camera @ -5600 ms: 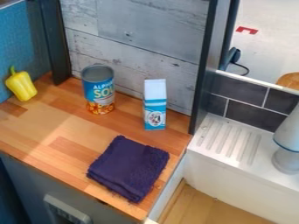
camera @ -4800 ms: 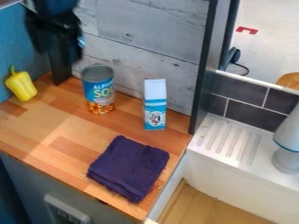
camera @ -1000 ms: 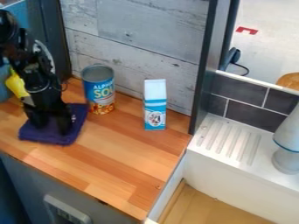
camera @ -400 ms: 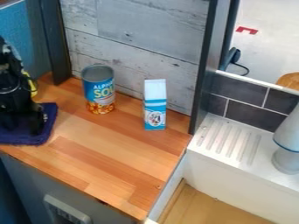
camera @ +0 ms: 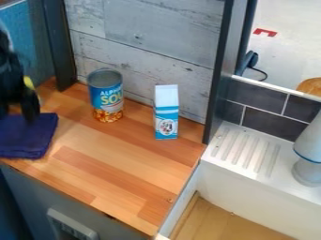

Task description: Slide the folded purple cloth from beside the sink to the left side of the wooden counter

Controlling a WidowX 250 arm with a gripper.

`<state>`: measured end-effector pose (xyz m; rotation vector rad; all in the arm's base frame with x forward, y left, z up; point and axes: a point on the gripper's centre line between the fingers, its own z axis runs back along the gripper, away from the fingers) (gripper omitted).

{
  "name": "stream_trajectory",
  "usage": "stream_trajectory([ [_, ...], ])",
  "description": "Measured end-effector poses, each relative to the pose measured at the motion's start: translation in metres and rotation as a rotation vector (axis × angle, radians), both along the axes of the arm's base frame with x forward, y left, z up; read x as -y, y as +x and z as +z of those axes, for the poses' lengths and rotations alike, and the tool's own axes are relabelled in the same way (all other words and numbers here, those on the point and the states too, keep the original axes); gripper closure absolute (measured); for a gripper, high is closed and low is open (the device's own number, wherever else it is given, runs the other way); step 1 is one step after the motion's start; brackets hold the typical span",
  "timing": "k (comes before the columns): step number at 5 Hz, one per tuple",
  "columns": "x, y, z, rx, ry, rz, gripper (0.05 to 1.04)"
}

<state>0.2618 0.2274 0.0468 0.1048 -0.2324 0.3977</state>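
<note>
Lying folded on wood ctr., dk. purple cloth, claw w/ tips apart by it

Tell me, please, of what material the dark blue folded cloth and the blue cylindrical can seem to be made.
The dark blue folded cloth looks like soft, matte fabric, perhaps cotton: its surface shows no shine. The blue cylindrical can seems to be smooth metal, judging by its grey rim; the printed sides are perhaps paper.
</note>
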Motion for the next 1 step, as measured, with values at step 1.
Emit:
stream_trajectory([
  [1,0.0265,-0.0008,0.0519,0.045,0.067,-0.070,0.083],
])
